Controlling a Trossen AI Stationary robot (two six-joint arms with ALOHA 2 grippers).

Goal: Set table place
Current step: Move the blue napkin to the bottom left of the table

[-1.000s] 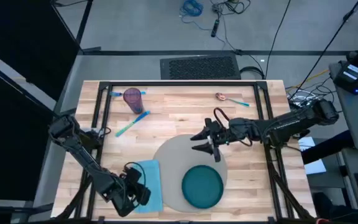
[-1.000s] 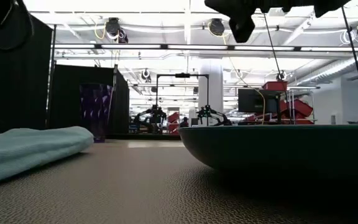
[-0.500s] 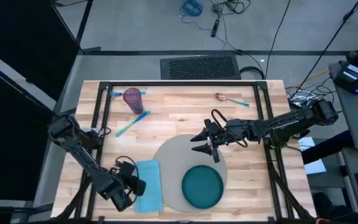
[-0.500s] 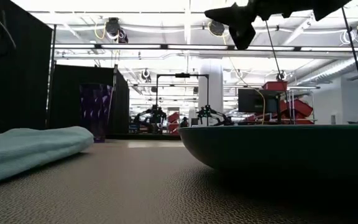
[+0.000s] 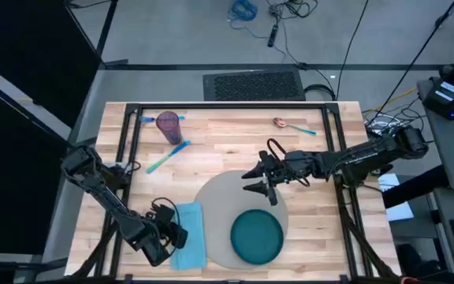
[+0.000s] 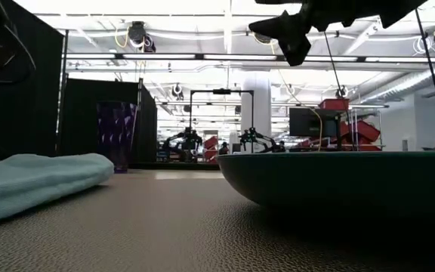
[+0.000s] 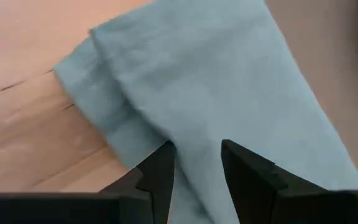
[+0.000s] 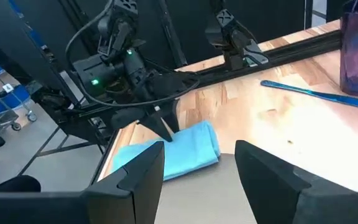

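Hovering my left gripper (image 7: 196, 163) over the napkin (image 7: 216, 93), fingers spread and empty — placed to pinch it. My right gripper (image 5: 260, 180) waits spread above the placemat (image 5: 219, 201) mid-table, plate (image 5: 257, 235) on it.

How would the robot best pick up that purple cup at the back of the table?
Probably by the side wall, near the middle. The purple cup stands upright on the table with its open mouth up, so an end effector could come in level and close across it. The left end effector is nearer its side, though busy at the blue napkin.
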